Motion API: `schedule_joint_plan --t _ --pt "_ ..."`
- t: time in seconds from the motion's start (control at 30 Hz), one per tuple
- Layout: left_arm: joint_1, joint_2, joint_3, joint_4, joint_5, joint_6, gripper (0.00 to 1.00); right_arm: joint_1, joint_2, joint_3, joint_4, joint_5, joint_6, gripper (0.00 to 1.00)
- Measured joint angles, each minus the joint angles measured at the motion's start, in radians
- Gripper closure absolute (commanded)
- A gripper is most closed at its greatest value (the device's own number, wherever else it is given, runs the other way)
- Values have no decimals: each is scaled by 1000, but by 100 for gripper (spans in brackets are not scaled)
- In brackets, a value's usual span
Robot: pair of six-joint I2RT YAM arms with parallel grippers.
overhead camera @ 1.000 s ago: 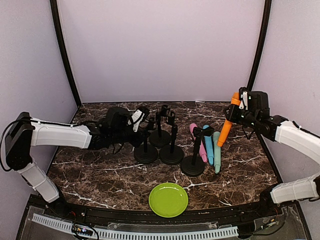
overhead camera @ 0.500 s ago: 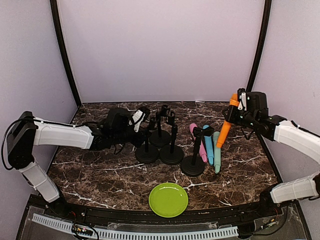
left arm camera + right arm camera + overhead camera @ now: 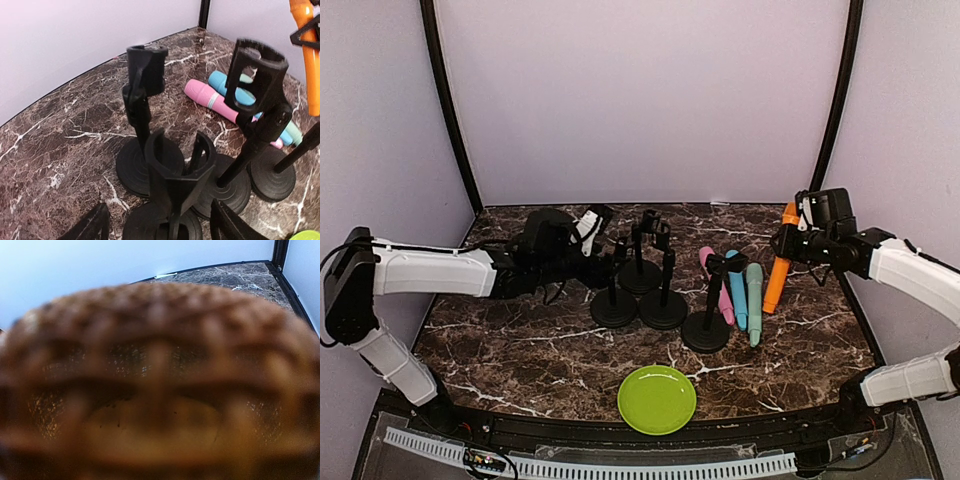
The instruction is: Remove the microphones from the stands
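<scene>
- While the right gripper (image 3: 798,238) is clamped on the orange microphone (image 3: 778,275), the microphone hangs clear of every stand; its long axis is close to upright, with the mesh head up at the gripper and the tail pointing down toward the worktop (image 3: 520,340).
- Below the gripper, the tail comes just beside the green microphone (image 3: 754,300), which lies flat; whether the tail touches the worktop I cannot tell.
- Well apart on the other side, the left gripper (image 3: 592,232) is spread wide, with a bare stand (image 3: 172,185) just ahead of its fingers; the right arm is the one placed to set the microphone down.
</scene>
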Motion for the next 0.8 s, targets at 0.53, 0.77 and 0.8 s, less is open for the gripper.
schedule_joint_plan --t 0.53,0.77,0.8 --pt "361 -465 23 -289 19 -26 7 -156 158 -71 -53 -98 1 97" --pt "536 -531 -40 -329 88 -54 8 -172 252 -100 -9 -159 27 83" --pt "536 -532 -55 -330 97 -56 8 -172 261 -100 -6 -160 29 80"
